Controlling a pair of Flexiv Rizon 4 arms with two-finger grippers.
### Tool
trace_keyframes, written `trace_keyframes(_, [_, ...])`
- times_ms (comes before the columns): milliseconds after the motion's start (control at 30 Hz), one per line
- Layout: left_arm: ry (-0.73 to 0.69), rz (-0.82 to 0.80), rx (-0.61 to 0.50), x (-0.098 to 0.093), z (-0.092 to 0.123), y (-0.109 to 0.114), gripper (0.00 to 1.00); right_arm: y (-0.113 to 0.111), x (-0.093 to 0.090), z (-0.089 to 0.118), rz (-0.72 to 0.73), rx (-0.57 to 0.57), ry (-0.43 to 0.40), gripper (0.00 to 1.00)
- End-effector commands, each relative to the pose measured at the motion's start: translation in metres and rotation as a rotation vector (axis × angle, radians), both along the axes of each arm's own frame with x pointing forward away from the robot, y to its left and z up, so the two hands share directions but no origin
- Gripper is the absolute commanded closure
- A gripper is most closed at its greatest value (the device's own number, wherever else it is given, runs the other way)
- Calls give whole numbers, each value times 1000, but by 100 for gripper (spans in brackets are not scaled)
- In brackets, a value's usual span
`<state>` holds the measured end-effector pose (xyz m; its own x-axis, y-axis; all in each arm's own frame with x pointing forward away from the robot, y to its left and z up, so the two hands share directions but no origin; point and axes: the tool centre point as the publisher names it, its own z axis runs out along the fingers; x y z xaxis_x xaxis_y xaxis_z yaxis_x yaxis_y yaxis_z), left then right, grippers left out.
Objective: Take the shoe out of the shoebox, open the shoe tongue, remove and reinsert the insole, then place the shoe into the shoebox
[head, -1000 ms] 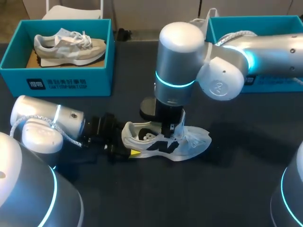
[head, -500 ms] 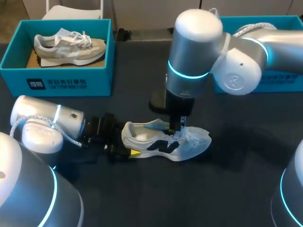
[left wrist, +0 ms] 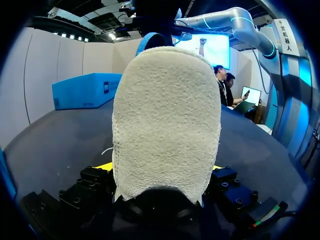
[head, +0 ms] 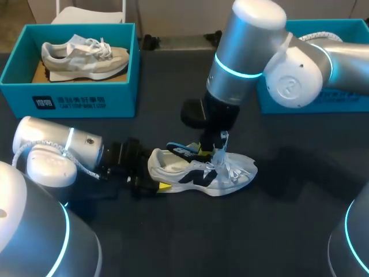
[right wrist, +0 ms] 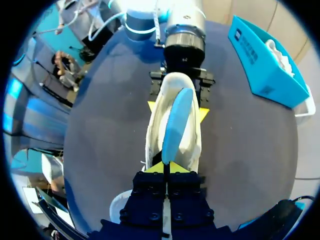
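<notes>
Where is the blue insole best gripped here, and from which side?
From above, across its thin thickness near the tongue end: the insole rises free of the shoe there, whose heel the left gripper clamps. The right gripper pinches it so.

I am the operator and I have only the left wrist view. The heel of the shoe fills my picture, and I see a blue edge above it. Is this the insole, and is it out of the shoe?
Observer: Yes, it is the insole. In the head view it is raised above the opening of the shoe, over the heel side. Whether its front end is free, I cannot tell.
Operator: What holds it up there?
Observer: The right pincer. In the right wrist view its yellow tips are shut on one end of the insole, and the rest reaches out toward the heel.
</notes>
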<state>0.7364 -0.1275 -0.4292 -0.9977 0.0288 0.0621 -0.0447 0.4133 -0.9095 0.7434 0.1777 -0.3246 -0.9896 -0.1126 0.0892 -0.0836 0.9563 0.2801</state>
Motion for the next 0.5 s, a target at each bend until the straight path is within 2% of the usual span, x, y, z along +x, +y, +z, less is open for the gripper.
trace_keyframes(33, [0,0,2,3,-5,0,100,8,10,0,51,17,90,100])
trace_keyframes(200, [0,0,2,3,-5,0,100,11,10,3,109,50,146,100])
trace_keyframes(500, [0,0,2,3,-5,0,100,22,10,17,282,79,196,100])
